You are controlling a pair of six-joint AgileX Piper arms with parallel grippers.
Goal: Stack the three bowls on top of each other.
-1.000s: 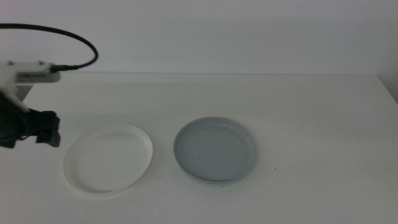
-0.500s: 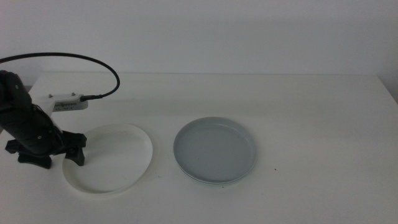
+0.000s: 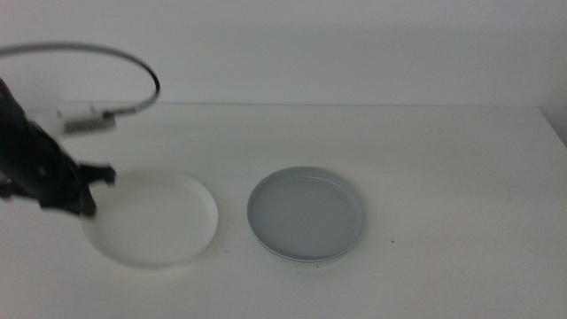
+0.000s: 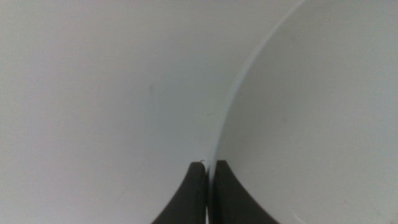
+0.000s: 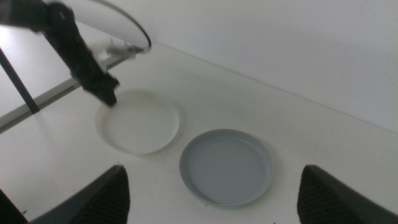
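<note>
Between the left gripper's (image 4: 208,167) jaws: the thin rim of the white bowl (image 4: 311,112), pinched at its outer edge, jaws closed down to a sliver with the rim clamped in it. In the left wrist view one jaw sits on the bowl's inside, the other on the outside over bare worktop (image 4: 93,93). In the middle view the left gripper (image 3: 86,202) is at the bowl's edge on the arm's own side; the white bowl (image 3: 155,220) spreads away from the jaws toward the table centre. Cannot tell if the gripped edge is lifted or flat on the worktop (image 3: 443,159).

Just past the white bowl's far rim from the left jaws, not touching it: the grey bowl (image 3: 306,213), upright on top of the pale mint green bowl (image 3: 301,258), of which only a thin sliver of rim shows under the grey one's near edge. So two bowls are stacked and the white one is off to the side.

A cable (image 3: 106,55) loops over the left arm.

The right gripper (image 5: 214,186) is high above the worktop, well apart from every bowl, jaws spread wide, nothing held. From its wrist view the grey bowl (image 5: 227,167) lies below between the jaws, the white bowl (image 5: 138,121) farther off with the left gripper (image 5: 107,94) at its rim.
</note>
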